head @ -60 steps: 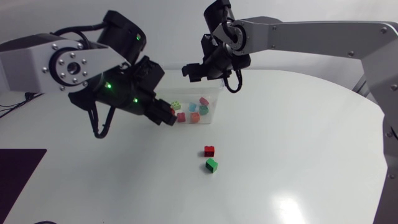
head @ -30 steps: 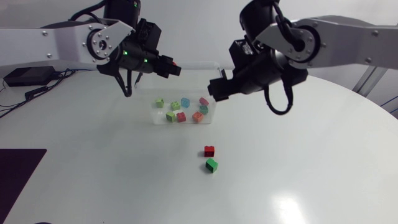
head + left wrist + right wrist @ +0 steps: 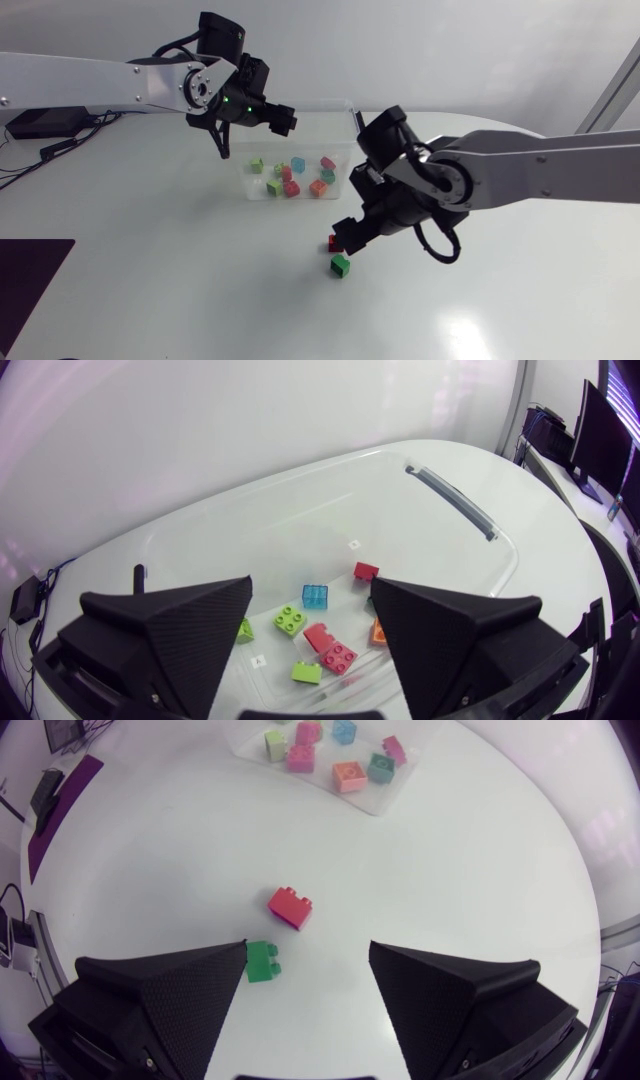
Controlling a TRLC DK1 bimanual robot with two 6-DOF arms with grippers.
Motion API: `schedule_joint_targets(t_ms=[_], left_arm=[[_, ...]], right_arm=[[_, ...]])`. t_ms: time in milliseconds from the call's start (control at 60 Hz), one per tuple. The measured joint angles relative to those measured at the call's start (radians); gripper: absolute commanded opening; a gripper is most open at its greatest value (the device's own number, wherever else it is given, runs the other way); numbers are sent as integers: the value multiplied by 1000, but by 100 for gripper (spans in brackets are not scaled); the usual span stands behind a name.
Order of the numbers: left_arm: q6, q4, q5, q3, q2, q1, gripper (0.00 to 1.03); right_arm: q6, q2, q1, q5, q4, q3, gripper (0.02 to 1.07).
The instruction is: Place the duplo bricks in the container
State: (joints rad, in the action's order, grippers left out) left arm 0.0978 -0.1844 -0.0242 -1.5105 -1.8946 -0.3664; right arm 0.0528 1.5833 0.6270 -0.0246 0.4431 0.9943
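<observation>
The clear plastic container [image 3: 243, 180] stands at the back centre of the table and holds several coloured duplo bricks [image 3: 291, 187]. My left gripper [image 3: 284, 120] hovers above its back left part. In the left wrist view this gripper [image 3: 311, 590] is open with nothing between its fingers, and the container [image 3: 300, 510] and bricks [image 3: 336, 653] lie below. A red brick [image 3: 336, 243] and a green brick [image 3: 341, 265] lie on the table in front of the container. My right gripper [image 3: 346, 231] hangs open just over the red brick [image 3: 289, 906]. The green brick [image 3: 263, 962] is beside one fingertip.
The container [image 3: 368, 792] lies ahead of the right gripper, a short way beyond the two loose bricks. A dark mat [image 3: 30, 275] lies at the table's front left edge. Bare white table surrounds the two loose bricks.
My left gripper moved over the container's back and opened. My right arm swung from above the container down and forward to the red brick, its fingers widening.
</observation>
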Motion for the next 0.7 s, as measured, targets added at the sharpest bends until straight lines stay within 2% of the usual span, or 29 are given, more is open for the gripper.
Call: schedule_joint_targets(t_ms=[133, 233, 367, 517, 600, 700], left_arm=[[4, -30, 0, 16, 48, -6, 99], [16, -99, 0, 46, 128, -13, 99], [45, -142, -1, 126, 247, -16, 99], [82, -180, -1, 249, 361, -18, 99], [97, -213, -2, 303, 397, -25, 99], [114, -231, -2, 356, 426, -36, 99]], right_arm=[[-2, 83, 20, 2, -6, 0, 84], [-2, 132, 34, 11, -5, 1, 84], [-2, 172, 44, 26, -4, 19, 83], [-2, 214, 55, 47, 3, 59, 62], [-2, 240, 67, 59, 10, 81, 59], [-2, 272, 79, 74, 30, 102, 38]])
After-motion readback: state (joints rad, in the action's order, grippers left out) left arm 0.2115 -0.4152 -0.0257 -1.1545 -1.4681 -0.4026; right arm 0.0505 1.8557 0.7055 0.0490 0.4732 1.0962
